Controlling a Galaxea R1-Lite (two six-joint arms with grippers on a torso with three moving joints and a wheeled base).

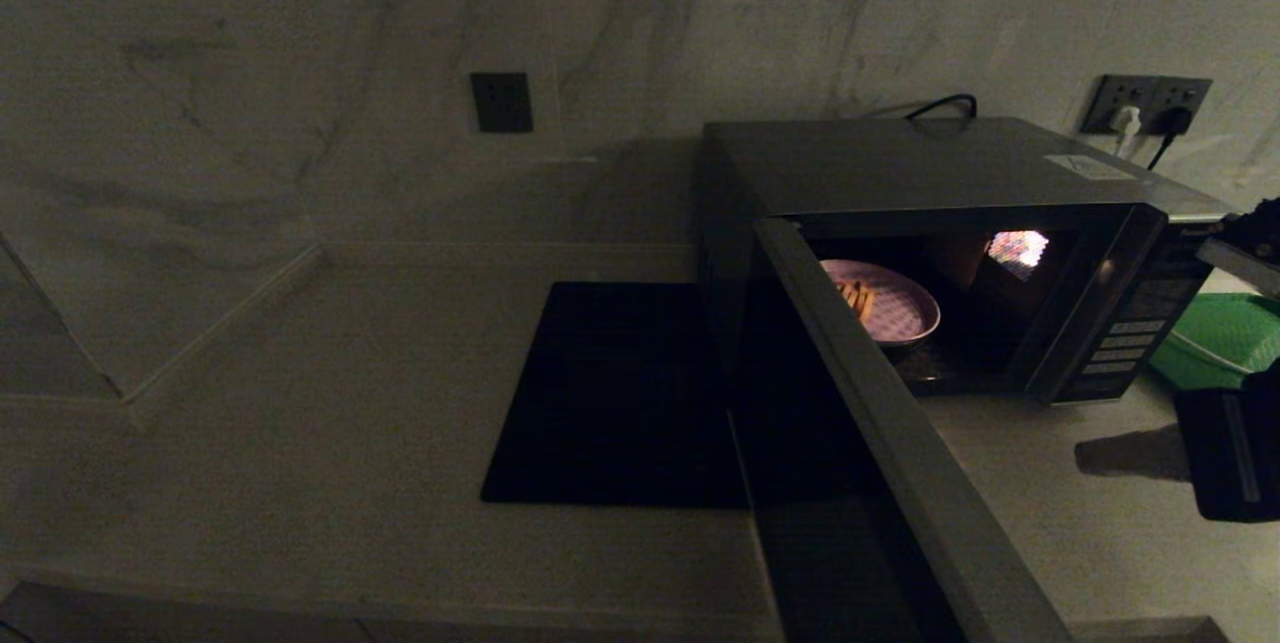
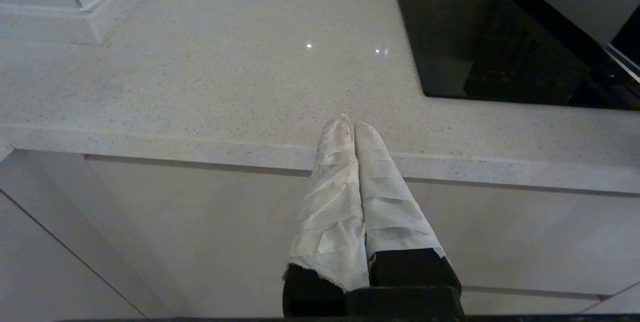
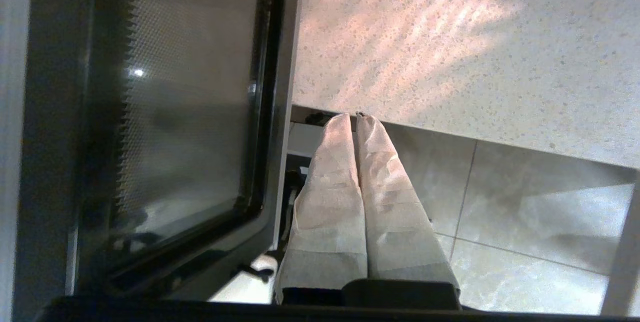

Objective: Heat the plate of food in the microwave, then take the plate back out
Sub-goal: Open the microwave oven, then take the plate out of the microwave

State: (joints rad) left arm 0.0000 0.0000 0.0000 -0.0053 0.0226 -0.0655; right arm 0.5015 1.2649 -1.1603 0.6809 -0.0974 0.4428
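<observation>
microwave [image 1: 960, 173] at 2 o'clock on worktop [image 1: 330, 403], door [image 1: 880, 423] swung wide open, cavity lit; plate of food [image 1: 890, 308] inside cavity, left part, fries on it; black mat [image 1: 610, 393] just left of microwave; green tray [image 1: 1225, 338] at 3 o'clock; right claw [image 3: 355, 116] pressed together, empty, beside door edge; left claw [image 2: 352, 124] pressed together, parked at worktop front edge

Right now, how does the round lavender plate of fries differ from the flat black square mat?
The round lavender plate of fries is small and sits inside the open, lit microwave. The flat black square mat is larger, bare, and lies on the pale counter left of the microwave. Both lie flat.
</observation>
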